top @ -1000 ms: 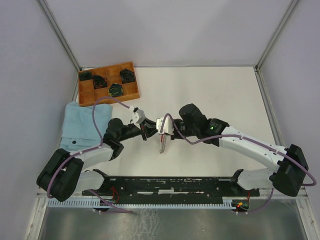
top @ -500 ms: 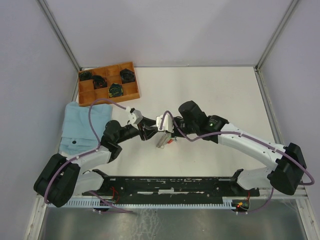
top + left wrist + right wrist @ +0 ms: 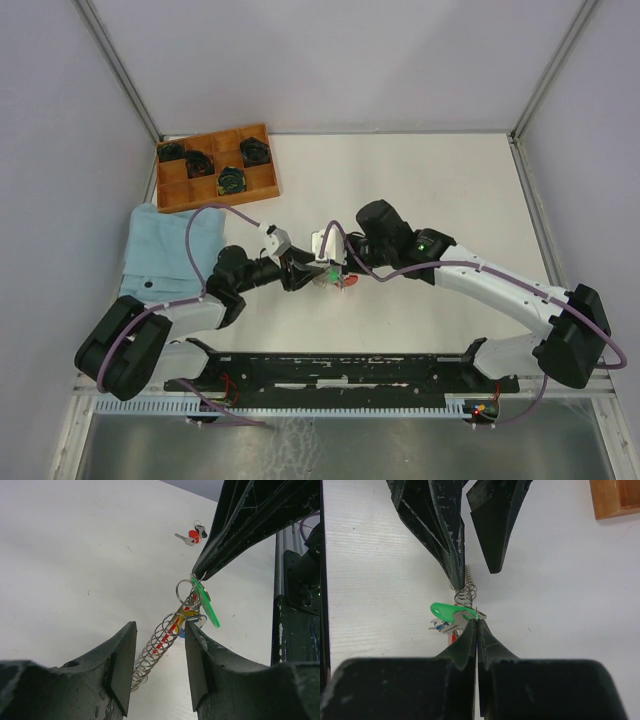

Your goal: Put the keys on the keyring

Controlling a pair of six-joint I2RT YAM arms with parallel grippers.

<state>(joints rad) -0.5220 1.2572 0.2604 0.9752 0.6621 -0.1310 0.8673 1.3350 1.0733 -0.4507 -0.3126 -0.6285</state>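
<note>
Well, the wooden tray holds four dark coils. Mid-surface, the right pincer is pinched tight on the keyring with the green key. Its chain stretches straight toward the half-open, empty left pincer.

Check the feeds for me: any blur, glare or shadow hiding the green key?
Left wrist: green key and keyring crisp, no glare; the left tool's fingers are soft and dark. Right wrist: key sharp, the right tool a black silhouette. Top external: even light, faint shadows, the key only a speck.
</note>
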